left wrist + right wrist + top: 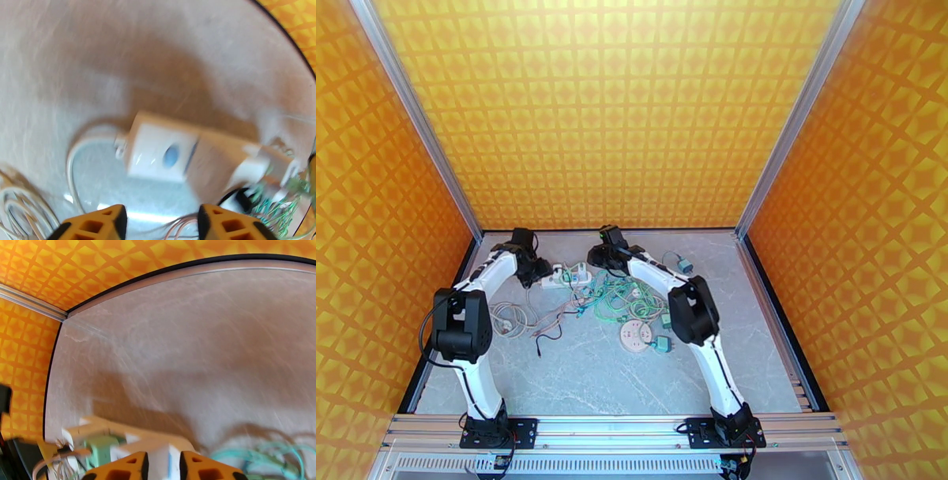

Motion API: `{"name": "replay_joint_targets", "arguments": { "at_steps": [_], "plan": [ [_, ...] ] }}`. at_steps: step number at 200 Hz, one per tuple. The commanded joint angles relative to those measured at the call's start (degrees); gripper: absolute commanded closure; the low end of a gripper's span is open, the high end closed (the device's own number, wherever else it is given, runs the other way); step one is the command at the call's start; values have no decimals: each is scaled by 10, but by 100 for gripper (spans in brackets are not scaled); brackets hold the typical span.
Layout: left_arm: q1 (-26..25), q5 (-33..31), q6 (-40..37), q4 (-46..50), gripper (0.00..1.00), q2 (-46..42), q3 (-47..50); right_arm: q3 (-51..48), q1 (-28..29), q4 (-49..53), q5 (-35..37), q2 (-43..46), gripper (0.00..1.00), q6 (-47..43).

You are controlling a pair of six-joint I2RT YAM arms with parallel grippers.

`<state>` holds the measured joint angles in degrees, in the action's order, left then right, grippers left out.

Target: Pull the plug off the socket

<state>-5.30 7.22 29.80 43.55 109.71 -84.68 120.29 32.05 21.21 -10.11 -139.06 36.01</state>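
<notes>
Right hand is clamped on the white plug. In its wrist view the two orange fingers press against either side of that white block at the bottom edge of the frame, and I see no gap on either side. The white plug sits on the strip, which runs in from the lower left of that frame. A green plug stands just beside it on the left. Blur keeps me from telling how deep the white plug sits in its socket.

Left hand has its fingers apart at the bottom of its wrist view, with only bare table and a few thin wires in the gap, so it holds nothing. The strip's end with the blue button lies in the middle of that frame, above the fingers and clear of them. A white cord loops out of its left end.

From overhead I see both hands at the strip in the upper middle of the table, the left hand at its left end and the right hand at its right end. Green cables tangle just below and to the right. A round socket and a teal plug lie lower, near the right arm.
</notes>
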Motion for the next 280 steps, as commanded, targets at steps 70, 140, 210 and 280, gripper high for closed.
{"name": "replay_joint_targets", "arguments": {
  "at_steps": [70, 140, 210, 280],
  "plan": [
    [-1, -26, 1, 10, 53, 19, 24, -14, 31, -34, -129, -34, 77, -2],
    [-5, -32, -38, -6, 54, 73, -27, -242, 82, -115, -123, 111, 77, 9],
    [-79, -14, -64, -8, 55, 114, -99, -377, 91, -145, -69, 208, 75, 20],
    [-81, -13, -71, 30, 52, 117, -151, -452, 79, -124, 23, 294, 71, 16]
  ]
}}
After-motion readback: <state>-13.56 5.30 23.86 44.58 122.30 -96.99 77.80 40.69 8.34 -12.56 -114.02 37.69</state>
